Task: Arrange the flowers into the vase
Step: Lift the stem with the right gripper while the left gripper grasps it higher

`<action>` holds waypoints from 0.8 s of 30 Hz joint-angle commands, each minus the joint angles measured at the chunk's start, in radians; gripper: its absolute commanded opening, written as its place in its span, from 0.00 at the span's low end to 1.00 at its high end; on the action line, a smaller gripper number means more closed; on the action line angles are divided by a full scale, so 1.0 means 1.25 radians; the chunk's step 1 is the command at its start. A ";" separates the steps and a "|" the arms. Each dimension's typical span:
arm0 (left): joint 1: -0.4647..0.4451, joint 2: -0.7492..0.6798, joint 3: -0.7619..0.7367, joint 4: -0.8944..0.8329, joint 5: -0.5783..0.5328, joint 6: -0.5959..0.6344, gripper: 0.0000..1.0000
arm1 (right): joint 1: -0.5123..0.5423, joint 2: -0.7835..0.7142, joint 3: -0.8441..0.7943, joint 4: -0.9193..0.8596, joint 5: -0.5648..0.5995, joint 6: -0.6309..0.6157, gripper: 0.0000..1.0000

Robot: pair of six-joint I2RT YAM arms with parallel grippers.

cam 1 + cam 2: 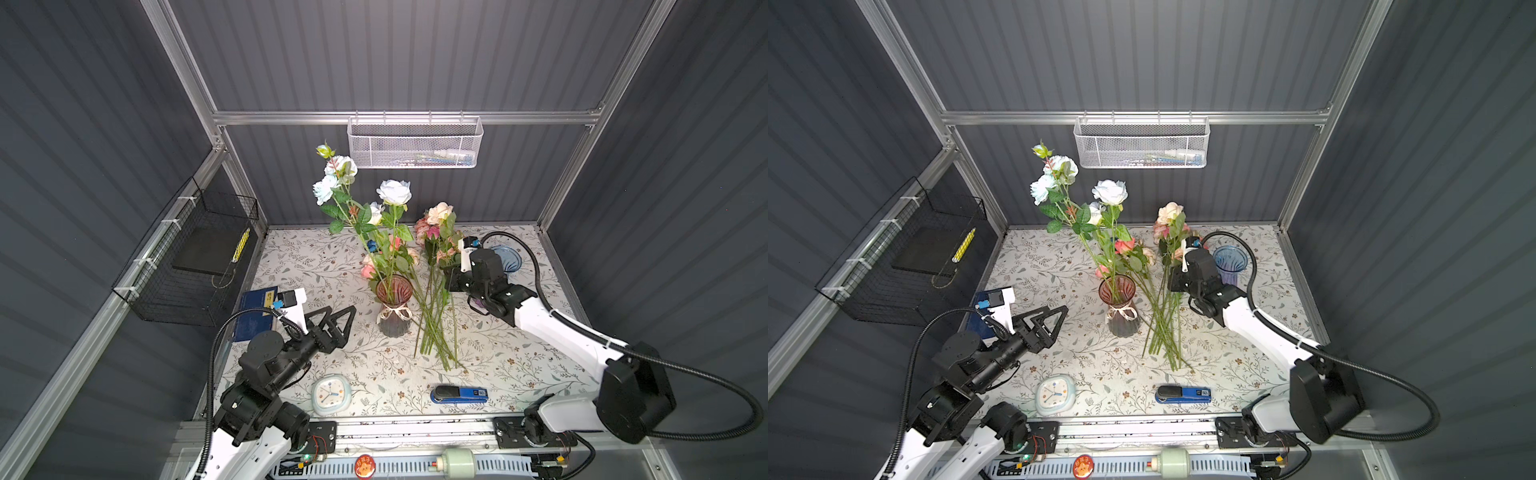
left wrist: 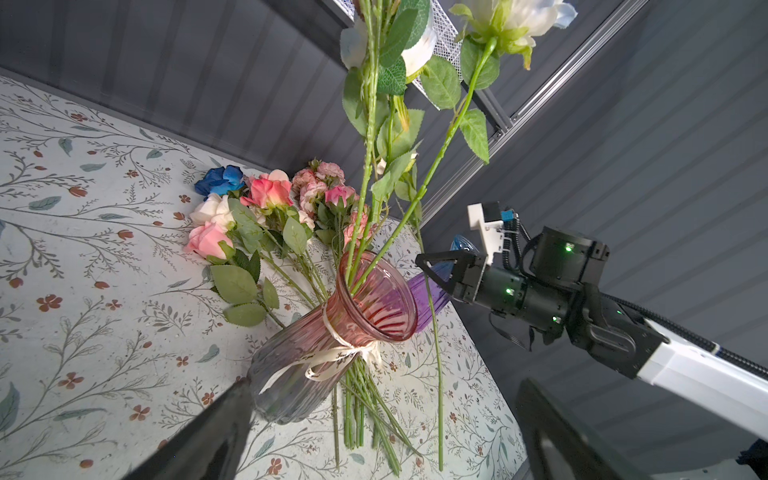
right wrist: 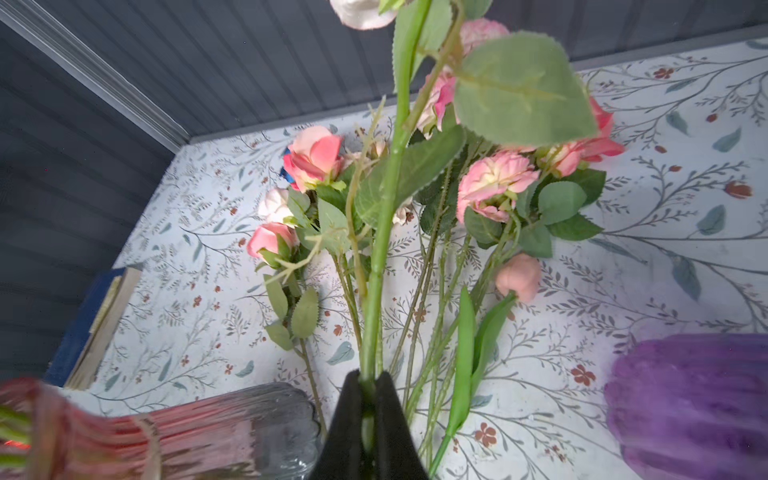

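Observation:
A pink-and-grey glass vase [image 1: 394, 303] [image 1: 1117, 303] [image 2: 332, 332] with a cream ribbon stands mid-table and holds tall white and pale blue roses [image 1: 394, 192] [image 1: 1109, 192]. More flowers [image 1: 432, 328] [image 2: 266, 195] lie on the table just right of it, stems toward the front. My right gripper [image 1: 449, 278] [image 3: 369, 382] is shut on one green stem [image 3: 380, 270] with a cream bloom, lifted upright beside the vase. My left gripper [image 1: 343, 309] [image 2: 384, 386] stands open left of the vase, with nothing between its fingers.
A blue and purple glass vase [image 1: 509, 257] stands behind the right arm. A clock [image 1: 331, 394] and a blue stapler [image 1: 459, 395] lie near the front edge. A blue book [image 1: 254, 311] lies at the left, under a black wire basket [image 1: 195, 257].

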 commanded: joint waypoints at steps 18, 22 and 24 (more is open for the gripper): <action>-0.003 0.240 0.168 0.209 0.467 0.031 0.94 | 0.216 -0.437 -0.030 0.068 -0.009 -0.016 0.00; -0.004 0.308 0.209 0.302 0.564 0.001 0.93 | 0.286 -0.407 0.015 0.123 -0.035 -0.004 0.00; -0.006 0.338 0.232 0.328 0.595 -0.007 0.92 | 0.313 -0.368 0.044 0.152 -0.059 0.006 0.00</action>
